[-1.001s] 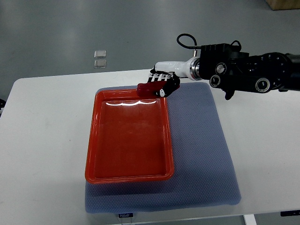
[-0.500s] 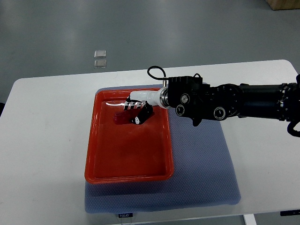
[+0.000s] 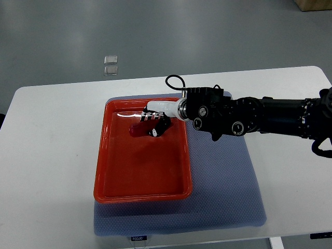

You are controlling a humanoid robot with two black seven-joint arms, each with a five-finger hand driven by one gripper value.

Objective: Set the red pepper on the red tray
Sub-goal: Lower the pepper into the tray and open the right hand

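The red tray [image 3: 109, 176] lies on a blue-grey mat in the middle of the white table. My right arm reaches in from the right edge, its black forearm crossing the mat. My right hand [image 3: 153, 124] is over the tray's far part, fingers curled around the dark red pepper [image 3: 138, 129]. The pepper's left end sticks out of the hand, low over or on the tray floor; I cannot tell whether it touches. The left arm does not show.
The blue-grey mat [image 3: 223, 181] extends to the right of and nearer than the tray. White table [image 3: 46, 171] surrounds it. Two small clear squares [image 3: 110, 64] lie on the grey floor beyond the table.
My right hand carried the pepper from the tray's far right corner leftward and down into the tray. In the last half second it moved a little.
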